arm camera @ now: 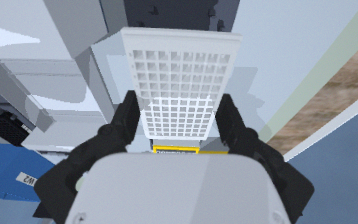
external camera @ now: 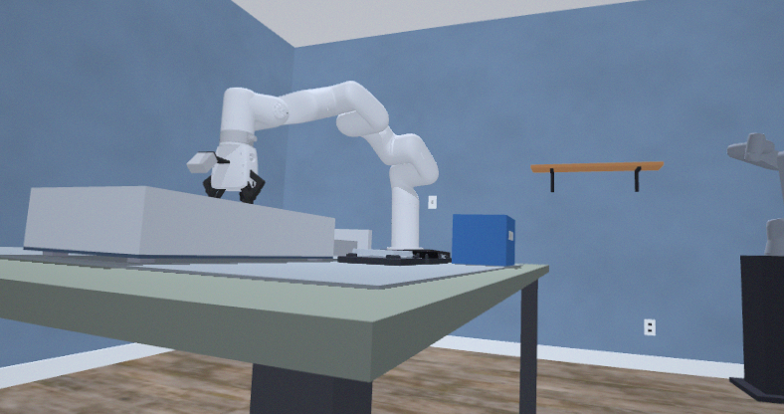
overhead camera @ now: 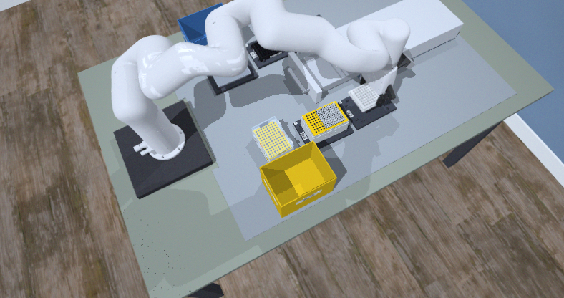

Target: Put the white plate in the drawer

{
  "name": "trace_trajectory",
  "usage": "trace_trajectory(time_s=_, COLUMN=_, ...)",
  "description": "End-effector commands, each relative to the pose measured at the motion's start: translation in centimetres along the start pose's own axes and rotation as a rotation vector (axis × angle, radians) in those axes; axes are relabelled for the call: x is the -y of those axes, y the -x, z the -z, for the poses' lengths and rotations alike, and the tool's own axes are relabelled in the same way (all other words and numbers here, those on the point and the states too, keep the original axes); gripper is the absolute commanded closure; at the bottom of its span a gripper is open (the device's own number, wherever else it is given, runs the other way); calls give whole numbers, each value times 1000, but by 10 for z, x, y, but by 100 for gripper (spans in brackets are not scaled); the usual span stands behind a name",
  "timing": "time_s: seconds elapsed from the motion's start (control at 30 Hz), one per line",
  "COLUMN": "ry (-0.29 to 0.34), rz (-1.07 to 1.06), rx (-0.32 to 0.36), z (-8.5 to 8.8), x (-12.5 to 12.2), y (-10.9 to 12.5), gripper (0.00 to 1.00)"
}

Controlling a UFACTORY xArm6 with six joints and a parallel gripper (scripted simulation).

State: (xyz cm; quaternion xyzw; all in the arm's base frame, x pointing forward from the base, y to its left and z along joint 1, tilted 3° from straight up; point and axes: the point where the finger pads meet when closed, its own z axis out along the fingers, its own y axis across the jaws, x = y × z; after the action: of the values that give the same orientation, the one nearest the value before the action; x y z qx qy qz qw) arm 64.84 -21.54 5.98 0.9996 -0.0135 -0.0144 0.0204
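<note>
While clamped on the white plate (arm camera: 180, 95), end effector (arm camera: 179, 125) held it lifted above dark work nest (overhead camera: 381, 110), beside cooler (overhead camera: 430, 19), drawer (overhead camera: 315, 78) open, bench (overhead camera: 177, 232) below.

White plate (arm camera: 180, 90) with a fine grid of square wells, held between black fingers of a gripper (arm camera: 179, 122) with a pale grey body; arm (overhead camera: 220, 43) glossy white on a black base plate (overhead camera: 197, 163). Bins: one yellow (overhead camera: 298, 179), one blue (overhead camera: 193, 27). Tip box (overhead camera: 325, 118) part yellow with dark holes, part grey mesh; bench (overhead camera: 149, 232) sage green under a light grey mat (overhead camera: 454, 90).
</note>
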Motion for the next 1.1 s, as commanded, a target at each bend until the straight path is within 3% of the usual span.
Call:
trace_trajectory(time_s=0.0, ry=2, rz=0, rx=-6, z=8, x=0, y=-1, gripper=100)
trace_trajectory(time_s=1.07, ry=2, rz=0, rx=-6, z=55, x=0, y=-1, gripper=100)
